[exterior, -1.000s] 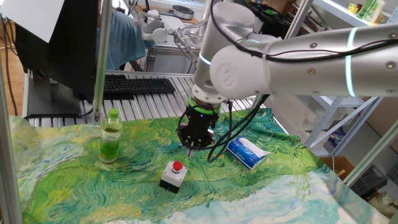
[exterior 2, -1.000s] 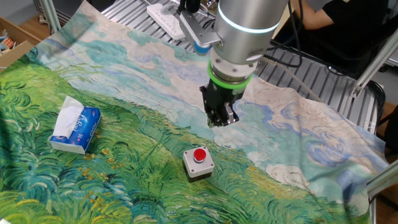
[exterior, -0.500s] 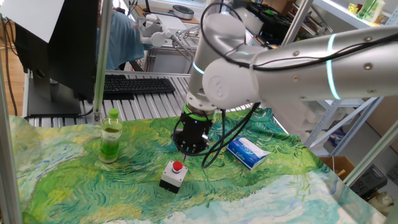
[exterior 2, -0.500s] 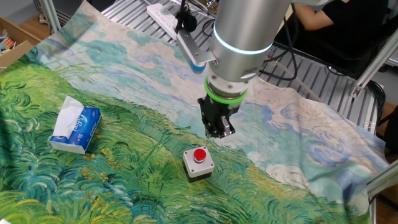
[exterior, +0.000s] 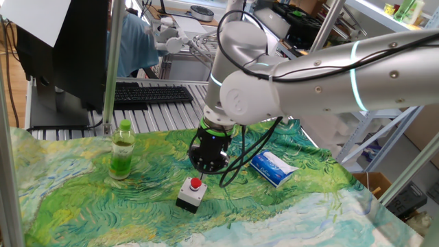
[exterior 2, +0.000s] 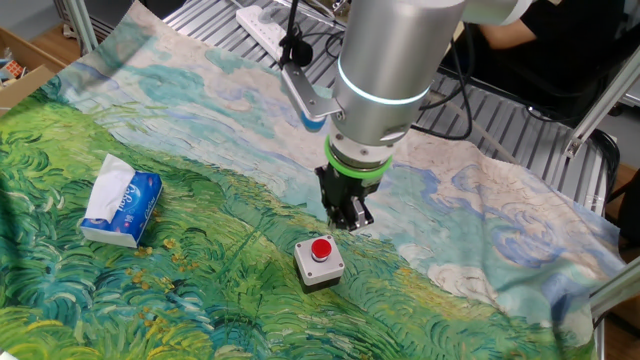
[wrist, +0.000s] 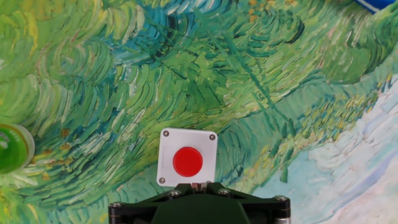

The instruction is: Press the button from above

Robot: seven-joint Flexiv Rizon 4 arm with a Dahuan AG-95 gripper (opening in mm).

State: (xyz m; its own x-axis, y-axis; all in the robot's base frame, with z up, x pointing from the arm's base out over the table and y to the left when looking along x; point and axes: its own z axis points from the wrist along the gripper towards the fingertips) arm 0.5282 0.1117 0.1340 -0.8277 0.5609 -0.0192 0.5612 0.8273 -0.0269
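Note:
The button (exterior: 196, 184) is a red round cap on a small white box that stands on the painted green cloth. It shows in the other fixed view (exterior 2: 321, 250) and, from straight above, low in the middle of the hand view (wrist: 187, 161). My gripper (exterior: 207, 167) hangs a little above the cloth, just behind the box and not touching it. In the other fixed view it (exterior 2: 351, 221) sits up and to the right of the cap. In the hand view the gripper (wrist: 198, 185) shows its two fingertips pressed together at the box's near edge, holding nothing.
A bottle of green liquid (exterior: 123, 151) stands left of the button and shows at the hand view's left edge (wrist: 12, 146). A blue tissue pack (exterior: 273, 168) lies to the right. A keyboard (exterior: 147, 95) and metal posts stand behind the cloth.
My gripper has come down toward the button, from higher. The button, bottle and tissue pack have not moved.

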